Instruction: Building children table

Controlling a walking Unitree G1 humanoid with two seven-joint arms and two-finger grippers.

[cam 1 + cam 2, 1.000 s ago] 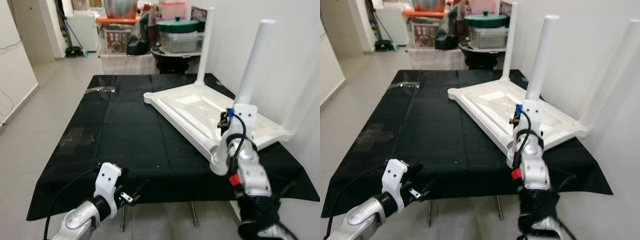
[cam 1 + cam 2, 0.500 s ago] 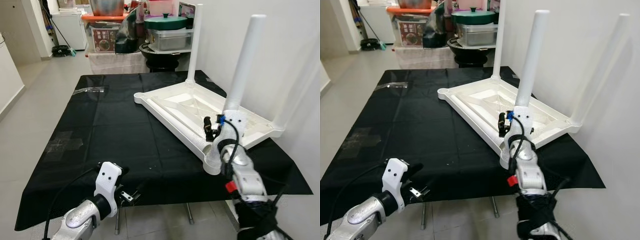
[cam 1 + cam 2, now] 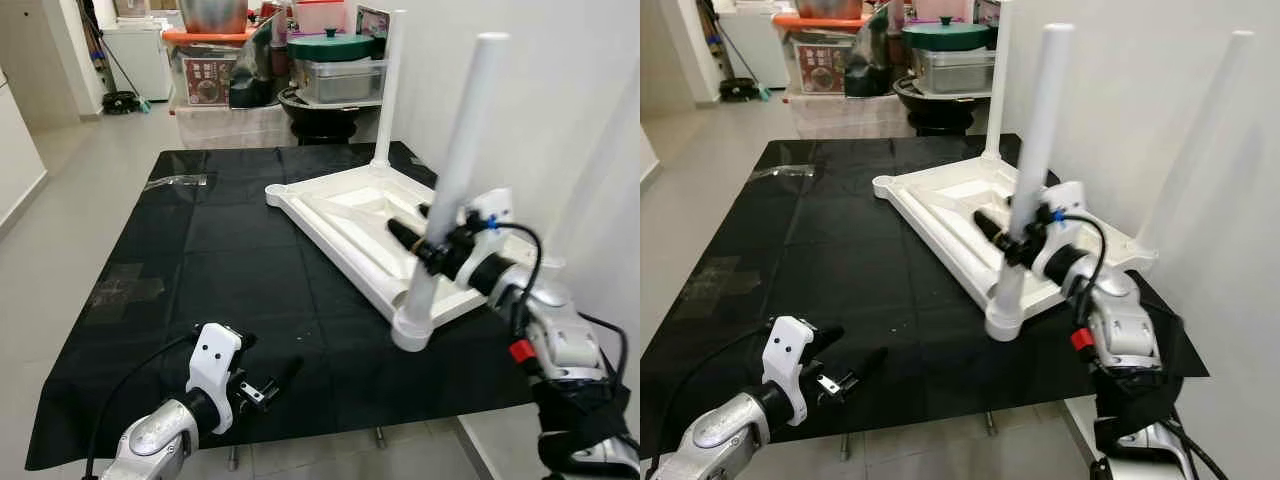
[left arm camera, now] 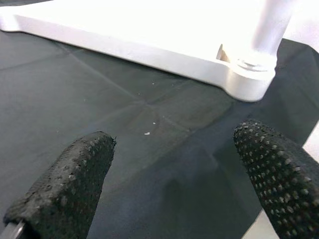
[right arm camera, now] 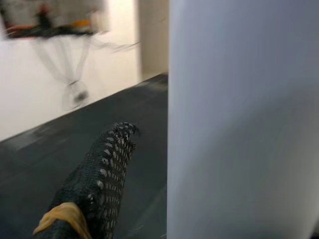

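**A:** What carries everything here?

**B:** A table draped in a black cloth. The white plastic children's tabletop lies upside down on it, along the table's right edge and reaching toward its far right corner. Three white round legs stand up from it: one at its far corner, one by the wall, and the nearest white leg in the socket at the near corner, close to the table's near edge.

**B:** The step in hand, I judge, is seating that nearest leg. To do it well, keep the leg upright over its socket and turn or press it along its own axis. A sideways push could tip the tabletop or slide it on the cloth.

**A:** And the right gripper?

**B:** The right gripper comes in from the right at the leg's lower half. One black finger sits just beside the white tube, and the jaws appear to be open around the leg, though the other finger is hidden.

**A:** The left one?

**B:** The left gripper hovers low over the cloth near the table's near edge, jaws spread and pinching nothing. The leg's socket lies ahead of its fingertips, well apart.
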